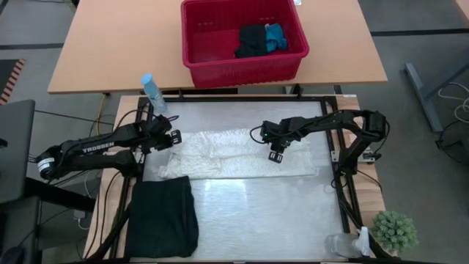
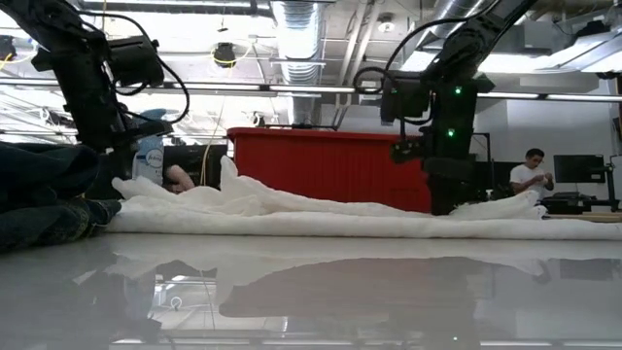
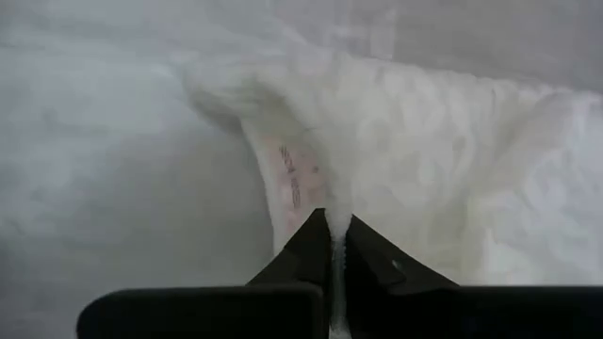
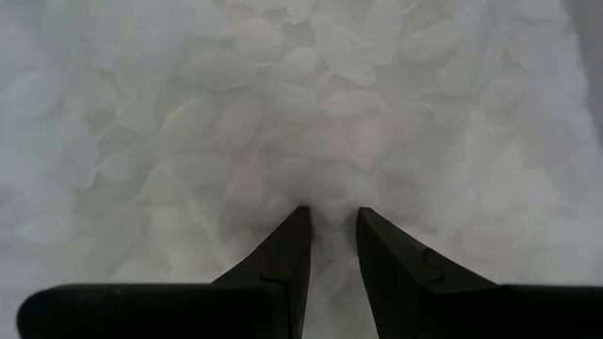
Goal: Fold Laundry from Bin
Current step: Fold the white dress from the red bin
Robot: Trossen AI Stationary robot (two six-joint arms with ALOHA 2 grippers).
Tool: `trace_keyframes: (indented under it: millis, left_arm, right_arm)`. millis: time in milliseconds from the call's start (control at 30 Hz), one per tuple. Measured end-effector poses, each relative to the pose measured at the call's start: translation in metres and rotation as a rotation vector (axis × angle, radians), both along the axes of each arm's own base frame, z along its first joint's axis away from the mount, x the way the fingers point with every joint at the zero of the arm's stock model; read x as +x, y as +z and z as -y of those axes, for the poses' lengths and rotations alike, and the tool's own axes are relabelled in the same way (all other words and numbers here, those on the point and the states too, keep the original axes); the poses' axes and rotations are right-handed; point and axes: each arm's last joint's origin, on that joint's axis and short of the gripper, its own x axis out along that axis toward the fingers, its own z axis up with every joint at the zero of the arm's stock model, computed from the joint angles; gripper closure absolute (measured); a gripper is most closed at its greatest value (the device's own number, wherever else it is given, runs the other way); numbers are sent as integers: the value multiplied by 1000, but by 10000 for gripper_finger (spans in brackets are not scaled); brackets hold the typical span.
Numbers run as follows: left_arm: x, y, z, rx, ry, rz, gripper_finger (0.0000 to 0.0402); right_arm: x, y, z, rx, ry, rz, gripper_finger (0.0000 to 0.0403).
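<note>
A wide wooden table (image 1: 95,51) at the far side carries the red bin (image 1: 220,59), which stands beyond the grey work surface (image 1: 264,213) and holds a black garment (image 1: 251,40) beside a small bright blue one (image 1: 276,37). Spread across the middle of the work surface, the white crinkled garment (image 1: 242,154) lies flat in a long band, its left end bunched and lifted into a peak in the low view. At the near left corner, a large black garment (image 1: 163,216) rests in a folded slab, just beside the white cloth's near left edge. A blue-capped spray bottle (image 1: 152,92) lies at the far left edge of the work surface, close behind the left arm. A small green potted plant (image 1: 394,231) and a clear bottle (image 1: 344,246) sit at the near right corner. In the low view, a person (image 2: 530,175) sits at a desk far behind the table.

The left arm reaches in low from the left, its gripper (image 3: 332,231) clamped tight on a pinch of the white garment's left edge. The right arm bends in from the right, its gripper (image 4: 332,226) pointing down on the cloth's right part, jaws narrowly parted with nothing pinched between the fingertips.
</note>
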Motion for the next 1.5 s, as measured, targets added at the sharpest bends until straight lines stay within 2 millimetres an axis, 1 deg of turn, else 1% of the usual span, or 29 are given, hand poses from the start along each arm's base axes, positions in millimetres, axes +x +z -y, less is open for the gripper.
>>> trace_keyframes:
  millis: [133, 500, 633, 800, 933, 1033, 1100, 1233, 1367, 1433, 1500]
  left_arm:
    - [-1, -2, -3, 17, -48, -35, 401]
    - [-6, -7, -7, 52, -177, -167, 401]
    - [-7, -7, -7, 54, -200, -173, 401]
    - [-6, -8, -5, 23, -302, -146, 401]
    - [-4, -7, -6, 29, -298, -125, 394]
    - [-3, -6, -7, 62, -357, -126, 373]
    - [-3, -6, -7, 80, -390, -141, 350]
    - [-3, -6, -7, 86, -428, -151, 289]
    - [-5, -7, -3, 20, -436, -139, 221]
    - [-4, 0, -3, 1, -435, -107, 196]
    - [-1, 15, -4, 42, -444, -45, 181]
  right_arm:
    - [1, -11, -1, 14, 2, -47, 287]
    - [-1, -10, -2, 18, 6, -68, 287]
    - [-2, -11, -2, 21, 6, -73, 287]
    - [-2, -11, -3, 24, 9, -79, 287]
    - [-3, -12, -3, 28, 9, -81, 287]
    - [-3, -12, -3, 28, 9, -80, 287]
    - [-2, -12, -3, 28, 10, -79, 287]
    - [-2, -12, -3, 29, 10, -78, 287]
    - [-2, -12, -3, 29, 10, -78, 287]
    - [-2, -12, -3, 29, 10, -78, 287]
    - [-2, -12, -3, 29, 10, -77, 287]
